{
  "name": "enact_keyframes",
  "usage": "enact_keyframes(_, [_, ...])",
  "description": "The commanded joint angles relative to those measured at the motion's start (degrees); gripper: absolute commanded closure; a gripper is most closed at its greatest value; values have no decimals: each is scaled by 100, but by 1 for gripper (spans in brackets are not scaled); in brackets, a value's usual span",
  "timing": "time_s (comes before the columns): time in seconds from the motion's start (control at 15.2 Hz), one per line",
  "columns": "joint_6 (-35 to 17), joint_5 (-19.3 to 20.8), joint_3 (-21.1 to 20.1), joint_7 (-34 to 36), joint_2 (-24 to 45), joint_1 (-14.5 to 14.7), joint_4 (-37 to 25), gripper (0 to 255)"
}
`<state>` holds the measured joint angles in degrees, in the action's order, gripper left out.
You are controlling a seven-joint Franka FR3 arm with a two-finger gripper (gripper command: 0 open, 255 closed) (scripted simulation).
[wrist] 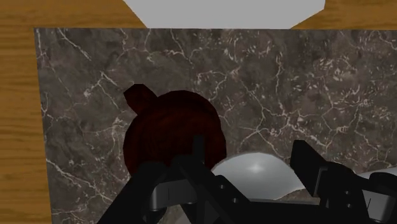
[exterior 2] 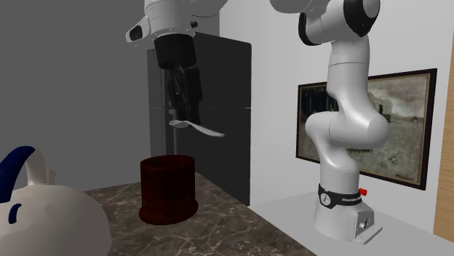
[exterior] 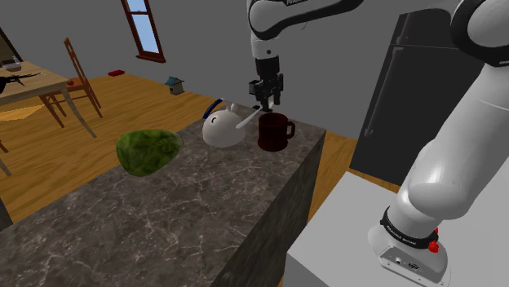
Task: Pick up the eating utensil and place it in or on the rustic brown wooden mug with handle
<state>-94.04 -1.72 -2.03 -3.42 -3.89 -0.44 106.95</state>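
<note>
Well, from my seat the white Franka arm [exterior: 457,163] takes up the right side and top of the shoulder view, reaching out over the dark veined stone worktop [exterior: 188,212]. On the worktop a lumpy green object [exterior: 147,151] lies toward that view's left. A white kettle with a blue handle [exterior: 222,129] stands further along, just beside the dark red-brown mug [exterior: 273,132] near the far corner. The mug is upright and open-mouthed, its handle on the side away from the kettle. The pale spoon [exterior 2: 198,129] is up in the air, not on the worktop: the gripper [exterior 2: 188,118] is clamped on it from above and holds it well clear of the mug's rim. In the second exterior view the spoon's long axis runs close to level, with one end reaching past the mug's wall toward that view's right. What I watch is the offset. In the wrist view the mug sits beyond one finger rather than between the two, so I judge the gripper to be near the mug but not yet centred over its mouth. I would slide across to the mug and then lower. With the spoon this level, I expect it to end up resting across the rim or tipping in, and a release from this height could bounce it off.
</note>
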Motion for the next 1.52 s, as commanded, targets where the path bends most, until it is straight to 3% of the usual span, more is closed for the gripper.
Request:
enact_keyframes(0.0, [31, 51, 136, -256, 39, -121, -61, 255])
enact_keyframes(0.53, [190, 226, 723, -1377, 515, -678, -691, 255])
enact_keyframes(1.45, [-869, 218, 724, -1373, 618, -681, 265, 255])
